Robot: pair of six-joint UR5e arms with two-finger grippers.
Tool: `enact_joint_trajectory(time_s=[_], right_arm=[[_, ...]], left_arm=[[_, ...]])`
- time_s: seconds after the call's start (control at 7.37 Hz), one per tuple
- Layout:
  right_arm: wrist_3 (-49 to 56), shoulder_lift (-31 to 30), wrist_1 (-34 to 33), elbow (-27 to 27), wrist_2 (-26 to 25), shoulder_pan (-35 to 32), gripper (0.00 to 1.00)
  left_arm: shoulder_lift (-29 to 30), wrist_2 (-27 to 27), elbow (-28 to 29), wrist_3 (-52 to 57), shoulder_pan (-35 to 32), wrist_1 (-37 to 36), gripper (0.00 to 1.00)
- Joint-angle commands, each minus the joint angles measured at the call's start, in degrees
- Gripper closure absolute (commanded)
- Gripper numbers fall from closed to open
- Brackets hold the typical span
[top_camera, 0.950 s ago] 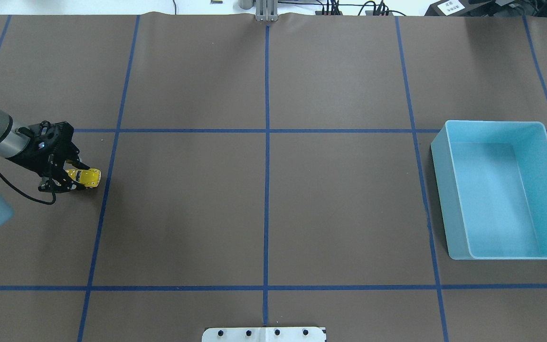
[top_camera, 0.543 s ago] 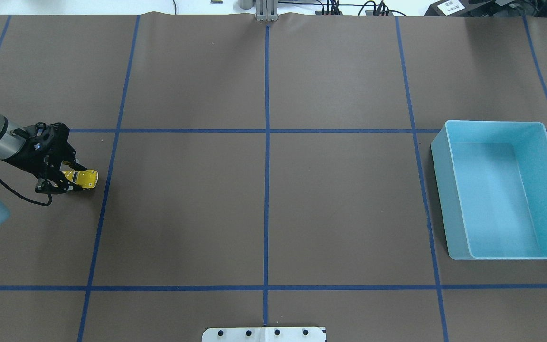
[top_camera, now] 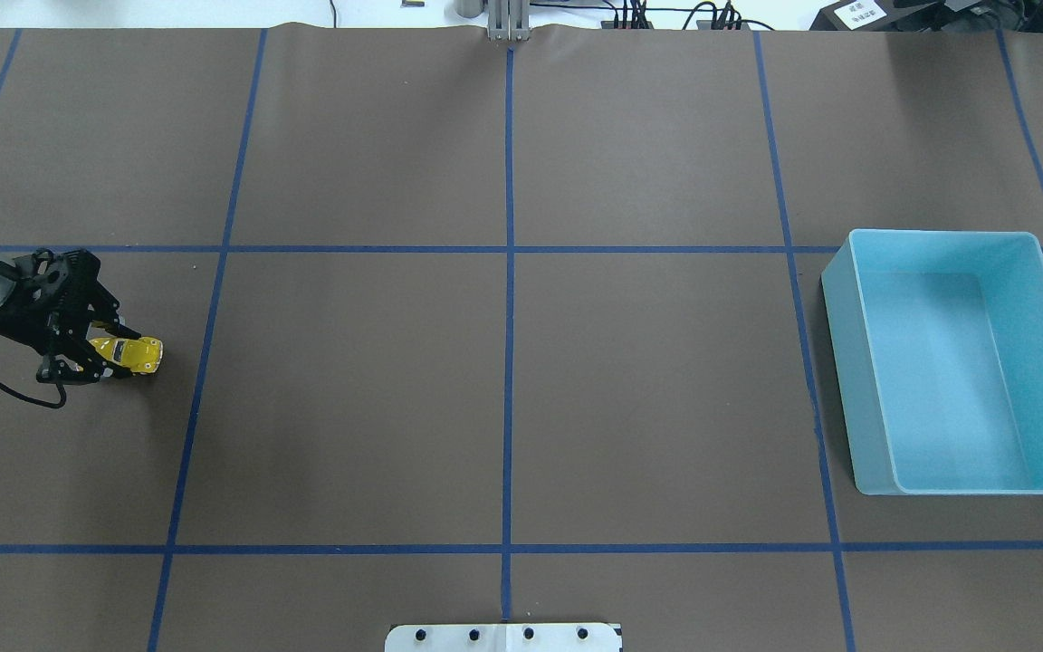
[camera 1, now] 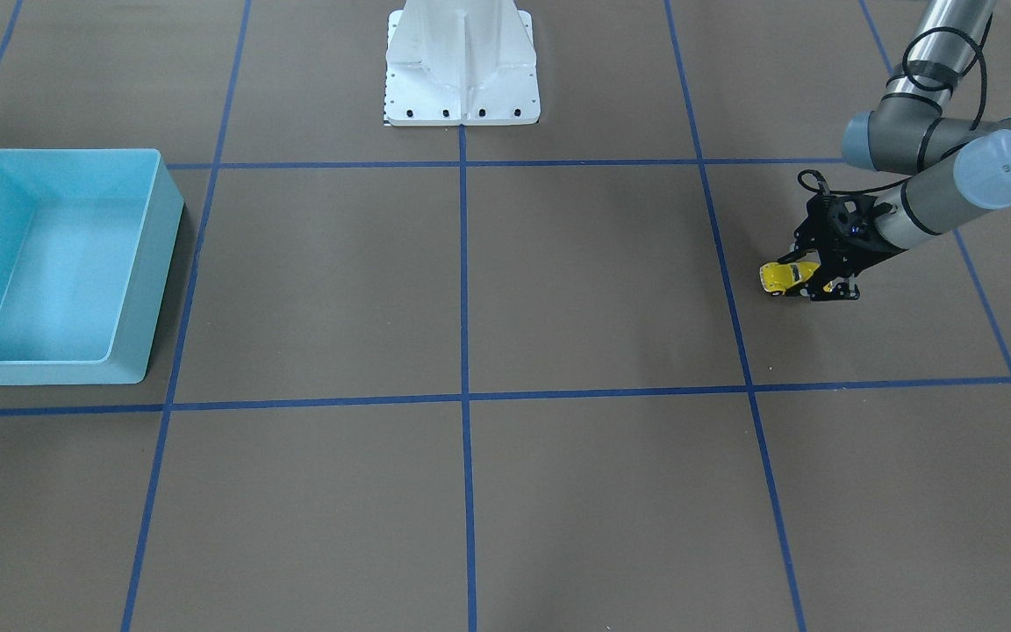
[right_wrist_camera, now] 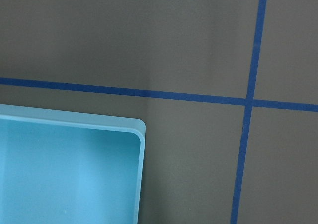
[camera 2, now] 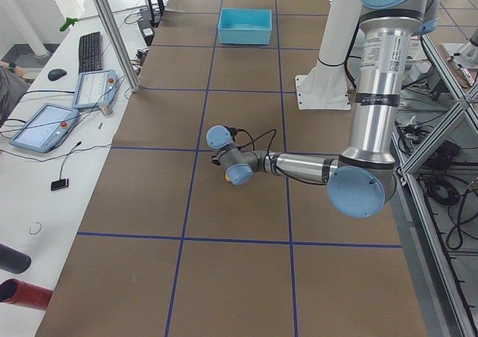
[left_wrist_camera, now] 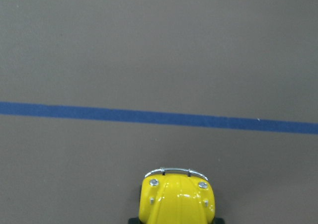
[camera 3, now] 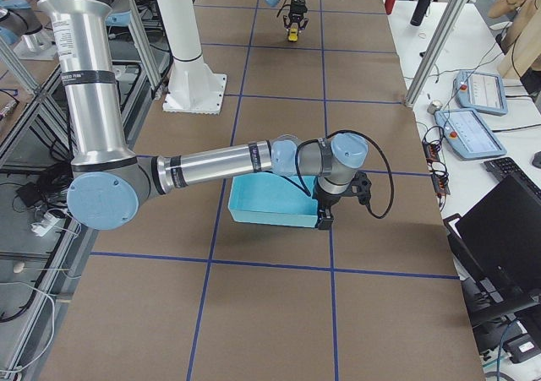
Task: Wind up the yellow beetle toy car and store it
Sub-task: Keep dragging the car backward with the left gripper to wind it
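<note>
The yellow beetle toy car (top_camera: 134,353) stands on the brown table at the far left, wheels down. My left gripper (top_camera: 110,355) is shut on its rear, a finger on each side. The car also shows in the front-facing view (camera 1: 784,276) with the gripper (camera 1: 814,279) behind it, and its hood shows at the bottom of the left wrist view (left_wrist_camera: 177,200). The light blue bin (top_camera: 847,362) stands empty at the far right. My right gripper (camera 3: 326,219) hangs by the bin's outer end; I cannot tell whether it is open or shut.
Blue tape lines divide the table into squares. The white robot base plate (top_camera: 503,637) sits at the near middle edge. A corner of the bin (right_wrist_camera: 74,117) shows in the right wrist view. Operator desks with tablets (camera 2: 45,126) flank the table's far side.
My left gripper has pulled the yellow car along the table toward the left edge, by roughly half the car's own length. The bin has not moved.
</note>
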State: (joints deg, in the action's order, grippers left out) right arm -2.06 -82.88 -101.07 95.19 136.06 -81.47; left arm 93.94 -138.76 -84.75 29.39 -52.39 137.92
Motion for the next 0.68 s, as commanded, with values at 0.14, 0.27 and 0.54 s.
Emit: enact_joint_trajectory(time_s=[0.14,0.27,0.54], right_arm=[[0.0,0.0,0.0,0.0,0.0,0.0,0.01],[0.0,-0.1,0.0,0.0,0.0,0.0,0.01],[0.0,-0.1,0.0,0.0,0.0,0.0,0.01]], left_arm=[[-1.0,-2.7,5.1,0.4,-2.4,6.4,1.00],[-1.0,-3.9,7.9,0.5,-3.0,9.8,1.00],[-1.0,-6.4,9.4,0.6,-5.3,11.3,1.00]])
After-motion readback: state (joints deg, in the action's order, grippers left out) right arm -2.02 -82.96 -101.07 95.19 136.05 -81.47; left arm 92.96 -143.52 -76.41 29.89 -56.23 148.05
